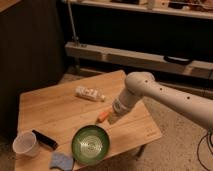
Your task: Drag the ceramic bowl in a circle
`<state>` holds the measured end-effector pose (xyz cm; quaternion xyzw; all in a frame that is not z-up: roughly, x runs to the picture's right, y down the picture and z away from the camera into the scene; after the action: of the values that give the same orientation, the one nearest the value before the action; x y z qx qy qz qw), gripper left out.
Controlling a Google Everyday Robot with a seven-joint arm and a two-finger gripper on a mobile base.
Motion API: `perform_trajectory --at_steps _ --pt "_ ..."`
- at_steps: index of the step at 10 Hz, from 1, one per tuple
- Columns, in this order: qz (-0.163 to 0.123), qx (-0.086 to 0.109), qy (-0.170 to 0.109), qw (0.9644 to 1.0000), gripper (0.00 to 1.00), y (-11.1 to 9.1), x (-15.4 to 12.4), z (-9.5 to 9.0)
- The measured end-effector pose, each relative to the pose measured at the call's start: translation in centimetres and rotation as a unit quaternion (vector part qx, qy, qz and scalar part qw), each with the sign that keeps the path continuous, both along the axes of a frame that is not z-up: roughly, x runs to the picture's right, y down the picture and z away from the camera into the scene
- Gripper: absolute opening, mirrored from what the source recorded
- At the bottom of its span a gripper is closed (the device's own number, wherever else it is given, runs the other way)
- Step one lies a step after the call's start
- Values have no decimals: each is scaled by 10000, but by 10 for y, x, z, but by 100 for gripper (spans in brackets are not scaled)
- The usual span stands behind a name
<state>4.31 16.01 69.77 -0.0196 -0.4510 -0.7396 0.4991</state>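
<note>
The ceramic bowl is a wide, glossy green dish with pale rings in its centre, standing near the front edge of the wooden table. The white arm reaches in from the right and bends down over the table. Its gripper hangs just above and to the right of the bowl's far rim, beside a small orange carrot-like piece. Nothing shows as held in it.
A white cup stands at the front left, with a black bar-shaped object beside it. A blue sponge lies by the bowl's left side. A white packet lies mid-table. Metal shelving runs behind.
</note>
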Motion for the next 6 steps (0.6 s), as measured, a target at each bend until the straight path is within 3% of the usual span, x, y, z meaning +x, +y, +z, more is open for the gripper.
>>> perform_trajectory --at_steps 6 --pt "18 20 52 10000 66 2 -1 0"
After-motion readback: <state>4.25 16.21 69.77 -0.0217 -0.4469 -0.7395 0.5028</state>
